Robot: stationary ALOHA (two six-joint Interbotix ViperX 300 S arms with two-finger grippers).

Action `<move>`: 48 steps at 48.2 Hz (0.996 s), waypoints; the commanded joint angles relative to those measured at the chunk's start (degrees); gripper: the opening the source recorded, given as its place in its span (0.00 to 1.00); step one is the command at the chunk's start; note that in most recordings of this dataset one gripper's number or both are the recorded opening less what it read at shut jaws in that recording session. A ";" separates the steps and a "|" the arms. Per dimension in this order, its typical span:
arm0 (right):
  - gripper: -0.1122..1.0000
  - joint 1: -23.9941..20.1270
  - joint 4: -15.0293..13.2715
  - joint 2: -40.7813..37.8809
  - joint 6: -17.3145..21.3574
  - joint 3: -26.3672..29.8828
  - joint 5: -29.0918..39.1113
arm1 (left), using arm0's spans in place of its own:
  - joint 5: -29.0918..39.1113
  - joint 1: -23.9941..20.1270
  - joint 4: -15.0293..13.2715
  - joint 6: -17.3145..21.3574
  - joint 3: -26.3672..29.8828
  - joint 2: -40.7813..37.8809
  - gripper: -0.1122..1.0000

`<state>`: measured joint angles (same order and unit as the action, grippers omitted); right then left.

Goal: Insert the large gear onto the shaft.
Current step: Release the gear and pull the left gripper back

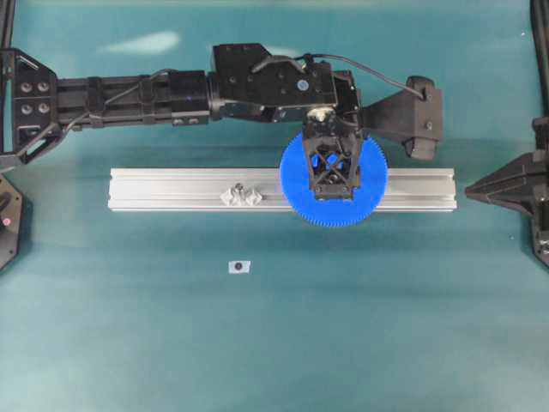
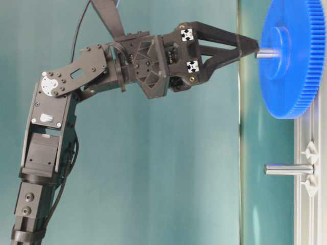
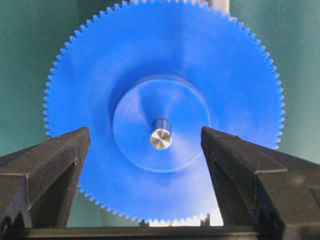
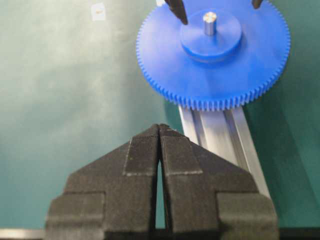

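The large gear, a blue toothed disc, lies flat over the aluminium rail. The shaft pokes as a metal tip through its raised hub, also seen from the side and from the right wrist. My left gripper hovers straight above the gear, open; its fingers stand wide on either side of the hub and touch nothing. Shut and empty, my right gripper sits back at the right end of the rail.
A second metal pin with clear diamond-shaped feet stands on the rail left of the gear. A small white tag lies on the teal table in front of the rail.
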<state>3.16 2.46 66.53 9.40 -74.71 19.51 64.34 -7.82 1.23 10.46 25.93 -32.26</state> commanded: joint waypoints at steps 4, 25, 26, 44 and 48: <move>0.13 0.18 0.00 -0.44 0.53 0.97 -0.26 | 0.35 0.09 0.09 -0.09 1.05 2.72 0.87; 0.13 0.18 -0.09 -0.44 0.53 0.88 -0.26 | 3.08 1.14 0.09 -0.62 2.46 5.10 0.87; 0.13 0.18 -0.09 -0.44 0.53 0.88 -0.26 | 3.25 1.14 0.09 -0.62 2.64 5.36 0.87; 0.13 0.18 -0.09 -0.44 0.53 0.88 -0.26 | 7.56 2.11 0.09 -0.62 6.86 6.59 0.87; 0.13 0.18 -0.18 -0.44 0.62 0.79 -0.26 | 8.00 2.20 0.09 -0.70 7.29 6.59 0.87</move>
<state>3.25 2.37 66.53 9.40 -74.71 19.51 72.07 -5.98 1.23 9.76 31.46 -28.74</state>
